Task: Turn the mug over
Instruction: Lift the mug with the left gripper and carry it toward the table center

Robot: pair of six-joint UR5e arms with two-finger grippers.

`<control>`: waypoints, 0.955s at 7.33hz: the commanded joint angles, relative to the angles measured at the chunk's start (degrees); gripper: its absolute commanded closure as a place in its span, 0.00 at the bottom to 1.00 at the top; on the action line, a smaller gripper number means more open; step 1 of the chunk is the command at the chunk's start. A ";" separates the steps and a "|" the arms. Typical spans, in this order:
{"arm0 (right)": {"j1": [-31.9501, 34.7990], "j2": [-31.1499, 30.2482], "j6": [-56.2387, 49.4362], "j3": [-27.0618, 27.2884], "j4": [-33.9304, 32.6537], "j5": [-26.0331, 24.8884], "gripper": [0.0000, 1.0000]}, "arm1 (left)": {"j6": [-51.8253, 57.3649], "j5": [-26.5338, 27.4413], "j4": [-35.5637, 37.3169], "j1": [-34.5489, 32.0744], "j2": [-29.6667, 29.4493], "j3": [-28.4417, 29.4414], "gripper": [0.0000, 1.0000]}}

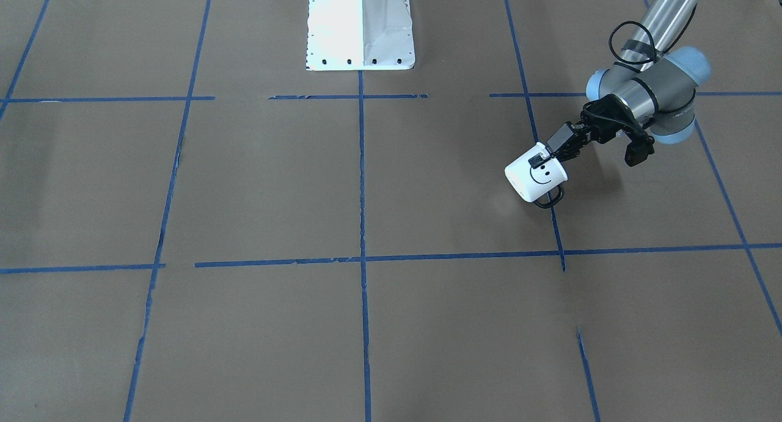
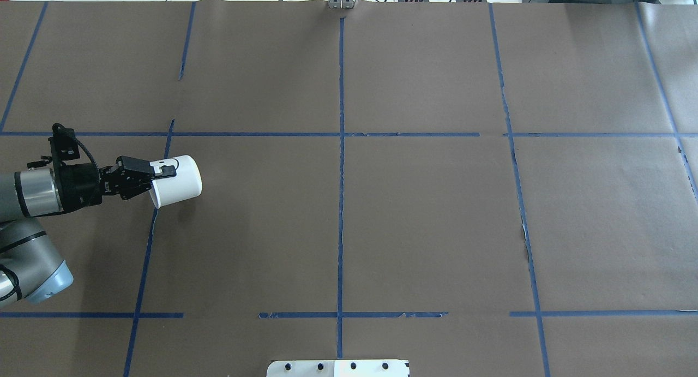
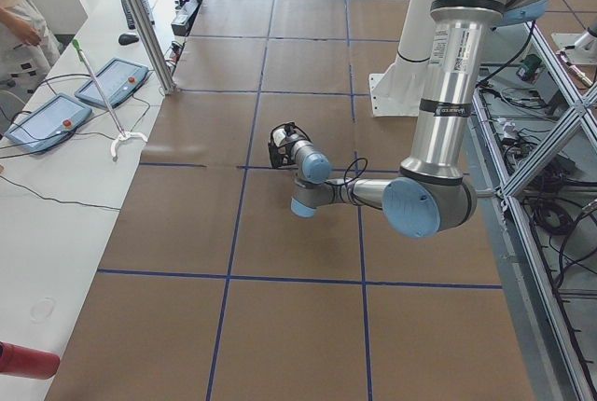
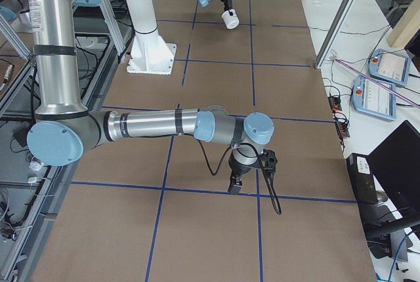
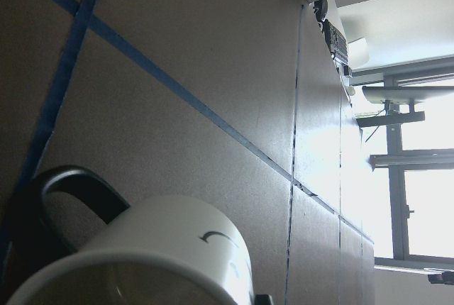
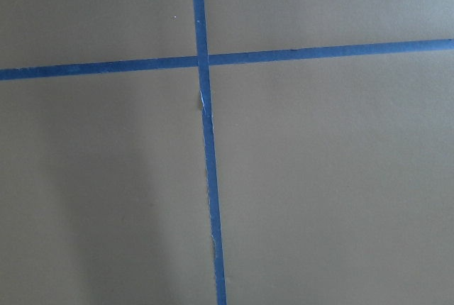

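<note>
The white mug (image 1: 536,176) with a black smiley face is held on its side, its black handle hanging underneath and its base pointing away from my left arm. My left gripper (image 1: 542,160) is shut on the mug's rim, one finger lying on the outer wall. In the overhead view the mug (image 2: 177,180) and the left gripper (image 2: 163,171) are at the left. The left wrist view shows the mug's wall and handle (image 5: 170,245) close up. My right gripper (image 4: 235,180) hangs over the paper far from the mug; it is open.
Brown paper with a blue tape grid (image 2: 341,148) covers the table. The white robot base (image 1: 360,28) stands at the robot's side. Control pendants (image 3: 56,117) and cables lie on the side bench.
</note>
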 commanded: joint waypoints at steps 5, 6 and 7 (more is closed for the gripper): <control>0.00 0.00 0.00 0.00 0.00 0.00 0.00 | -0.09 -8.42 38.68 -2.31 -10.70 -10.04 1.00; 0.00 0.00 0.00 0.00 0.00 0.00 0.00 | 0.63 -8.44 49.26 -2.14 -15.52 -11.46 1.00; 0.00 0.00 0.00 0.00 0.00 0.00 0.00 | 0.72 -9.92 60.25 -1.79 -20.79 -11.39 1.00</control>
